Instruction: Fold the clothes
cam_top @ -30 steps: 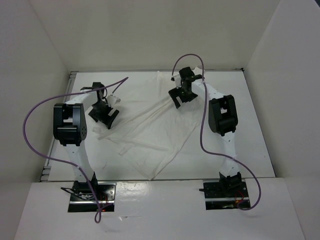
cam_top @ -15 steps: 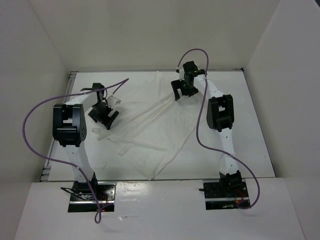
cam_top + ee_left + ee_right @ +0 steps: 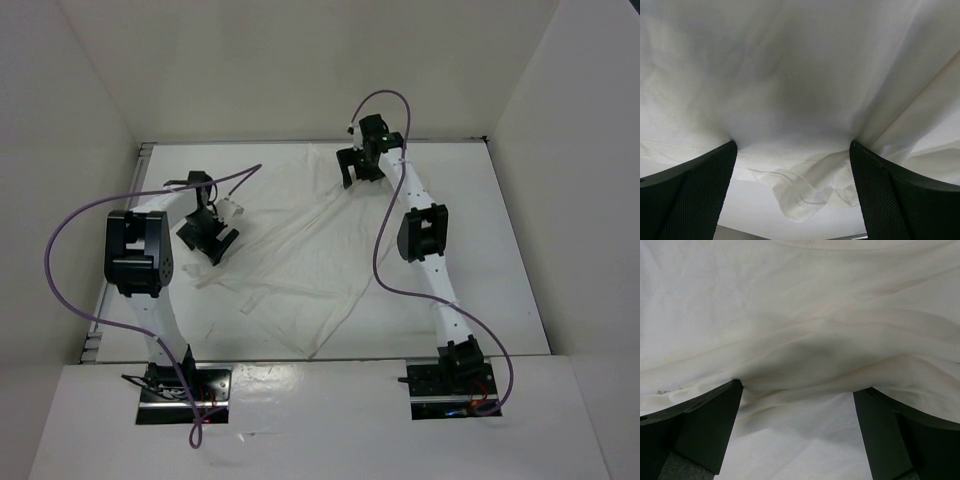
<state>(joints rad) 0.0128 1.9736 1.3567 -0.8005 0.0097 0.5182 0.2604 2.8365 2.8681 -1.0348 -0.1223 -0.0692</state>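
Risk lay chiefly in the thinness of the clothes (image 3: 300, 255): one white garment, spread and wrinkled over the desk (image 3: 500, 250), with long creases running slantwise across its middle. Both pincers stood wide open and held nothing.

Had the left pincer (image 3: 210, 245) closed where it hung, it would likely have caught a loose ruck rather than a clean edge. It might also have pinched two layers together, so that a lift dragged the whole sheet sideways instead of turning one flap over. The hem (image 3: 800, 197) in the left wrist view was rumpled and doubled on itself between the jaws, and looked apt to slip free or unroll partway through a lift.

The right pincer (image 3: 360, 172) reached far out near the back of the desk. It might have closed on a raised fold and missed the layer beneath. If one side rose before the other, the cloth would probably have twisted and the fold come out crooked. Jaws driven too low could also have scraped the desk and bunched the fabric ahead of them.

As to place, the garment lay directly under both pincers. The left one hovered close above the garment's left margin, with cloth filling the view between its jaws. The right one hung over the far part, near the back edge, and soft ridges of fabric ran across between its jaws in the right wrist view. Whether either pincer actually touched the cloth I could not tell.
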